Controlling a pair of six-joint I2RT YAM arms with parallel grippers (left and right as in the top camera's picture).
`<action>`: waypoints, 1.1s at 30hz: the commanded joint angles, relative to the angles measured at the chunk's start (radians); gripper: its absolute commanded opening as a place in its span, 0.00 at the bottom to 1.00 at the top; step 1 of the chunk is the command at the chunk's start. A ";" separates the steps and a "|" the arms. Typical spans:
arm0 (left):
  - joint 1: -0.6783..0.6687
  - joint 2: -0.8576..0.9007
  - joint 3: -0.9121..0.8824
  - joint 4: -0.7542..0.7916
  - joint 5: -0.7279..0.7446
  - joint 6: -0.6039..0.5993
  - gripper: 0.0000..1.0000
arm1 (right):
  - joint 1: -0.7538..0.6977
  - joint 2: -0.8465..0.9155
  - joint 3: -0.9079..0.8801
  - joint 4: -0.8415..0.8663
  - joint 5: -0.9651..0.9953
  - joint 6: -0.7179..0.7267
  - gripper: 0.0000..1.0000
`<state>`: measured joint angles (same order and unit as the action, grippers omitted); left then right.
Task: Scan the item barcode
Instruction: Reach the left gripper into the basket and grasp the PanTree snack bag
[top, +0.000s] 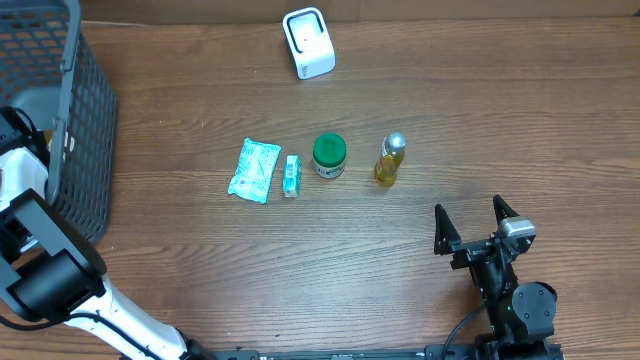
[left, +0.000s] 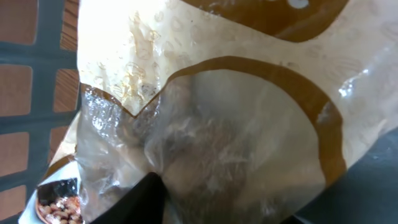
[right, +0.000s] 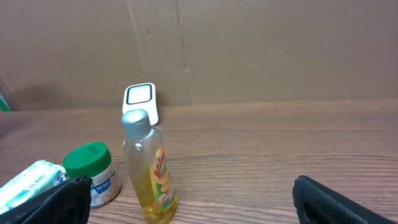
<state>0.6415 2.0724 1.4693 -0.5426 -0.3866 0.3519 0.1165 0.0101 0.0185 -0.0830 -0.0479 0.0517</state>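
Observation:
A crinkled bag (left: 236, 124) of clear plastic with cream and brown print fills the left wrist view, lying against the dark mesh basket (left: 37, 74). My left gripper (left: 224, 208) is down in the basket (top: 70, 120) with the bag between its fingers. One black fingertip (left: 148, 193) presses on the bag; whether the bag is clamped is unclear. No barcode shows. The white scanner (top: 308, 42) stands at the table's far edge and also shows as the scanner (right: 142, 99) in the right wrist view. My right gripper (top: 476, 222) rests open and empty at the front right.
A row lies mid-table: teal pouch (top: 254, 170), small teal box (top: 291, 176), green-lidded jar (top: 329, 156), yellow bottle (top: 390, 160). In the right wrist view the bottle (right: 149, 168) and jar (right: 93, 171) stand just ahead of the open fingers. A picture of nuts is printed on the bag.

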 joint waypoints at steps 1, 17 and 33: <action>-0.003 0.026 -0.031 -0.001 -0.005 -0.008 0.46 | -0.006 -0.007 -0.011 0.002 0.002 -0.004 1.00; -0.034 -0.083 0.355 -0.130 0.062 -0.181 0.04 | -0.006 -0.007 -0.011 0.002 0.002 -0.003 1.00; -0.236 -0.421 0.603 -0.191 0.064 -0.211 0.04 | -0.006 -0.007 -0.011 0.002 0.002 -0.003 1.00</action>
<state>0.4576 1.7226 2.0560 -0.7094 -0.3283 0.1585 0.1165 0.0101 0.0185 -0.0834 -0.0479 0.0517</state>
